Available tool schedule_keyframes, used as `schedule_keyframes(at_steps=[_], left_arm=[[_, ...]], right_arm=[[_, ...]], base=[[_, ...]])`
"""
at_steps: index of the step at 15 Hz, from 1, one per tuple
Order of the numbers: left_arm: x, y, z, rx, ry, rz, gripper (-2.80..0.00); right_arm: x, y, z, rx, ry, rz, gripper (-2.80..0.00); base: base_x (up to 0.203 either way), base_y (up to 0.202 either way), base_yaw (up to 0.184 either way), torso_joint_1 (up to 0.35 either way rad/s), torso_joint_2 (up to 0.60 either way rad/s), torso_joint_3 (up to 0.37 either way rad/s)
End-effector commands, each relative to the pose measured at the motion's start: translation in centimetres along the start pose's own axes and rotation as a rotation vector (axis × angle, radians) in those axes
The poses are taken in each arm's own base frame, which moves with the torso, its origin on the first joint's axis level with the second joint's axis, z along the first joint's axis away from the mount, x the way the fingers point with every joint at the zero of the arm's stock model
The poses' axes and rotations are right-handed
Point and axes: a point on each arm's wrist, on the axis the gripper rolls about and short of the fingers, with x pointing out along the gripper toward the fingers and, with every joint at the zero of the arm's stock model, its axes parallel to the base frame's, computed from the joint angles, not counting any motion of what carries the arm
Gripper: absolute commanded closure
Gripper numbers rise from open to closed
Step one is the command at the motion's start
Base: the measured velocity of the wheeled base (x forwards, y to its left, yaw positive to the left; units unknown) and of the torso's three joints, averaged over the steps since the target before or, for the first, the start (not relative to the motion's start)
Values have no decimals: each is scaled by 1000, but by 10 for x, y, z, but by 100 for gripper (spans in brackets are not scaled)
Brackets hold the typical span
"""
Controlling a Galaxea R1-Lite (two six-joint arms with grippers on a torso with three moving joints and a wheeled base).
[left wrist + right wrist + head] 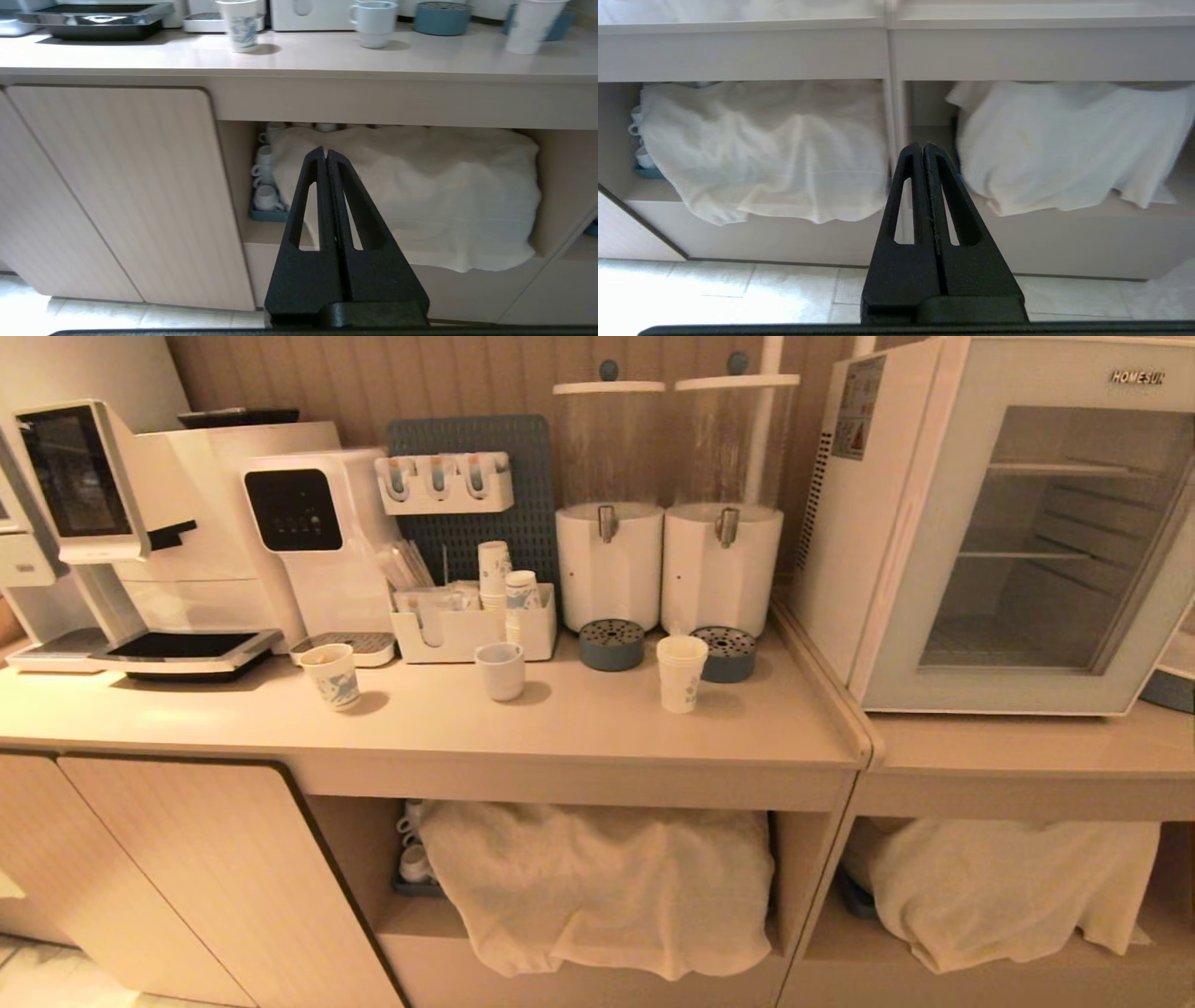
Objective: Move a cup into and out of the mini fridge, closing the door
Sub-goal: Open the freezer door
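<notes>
Jaws shut, empty; cup (681, 672) upright, nested rims.

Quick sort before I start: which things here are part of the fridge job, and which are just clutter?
Job: cup on the counter; mini fridge; its door, shut; left gripper and right gripper, both low and shut.

Clutter: short paper cup; mug; two dispensers; coffee machine.

White cloths (597, 882) hide most of the mugs (266, 196) under the counter, and the mini fridge (1008, 523) is cut off.
</notes>
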Motion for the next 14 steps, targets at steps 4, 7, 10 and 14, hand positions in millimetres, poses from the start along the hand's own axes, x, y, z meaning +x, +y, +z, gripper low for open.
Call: schedule_keyframes(at_steps=[4,7,10,14], left_arm=[[1,0,-5,-4,20,2,0],[1,0,-5,-4,18,2,0],[1,0,-5,-4,16,2,0],[1,0,-5,-2,16,1,0]], right_arm=[[0,0,0,-1,1,0,0],[0,0,0,-1,1,1,0],[0,0,0,-1,1,1,0],[0,0,0,-1,1,1,0]], base=[[0,-190,0,4,1,3],[0,-192,0,6,2,4],[0,-196,2,5,4,5],[0,-195,0,2,2,0]])
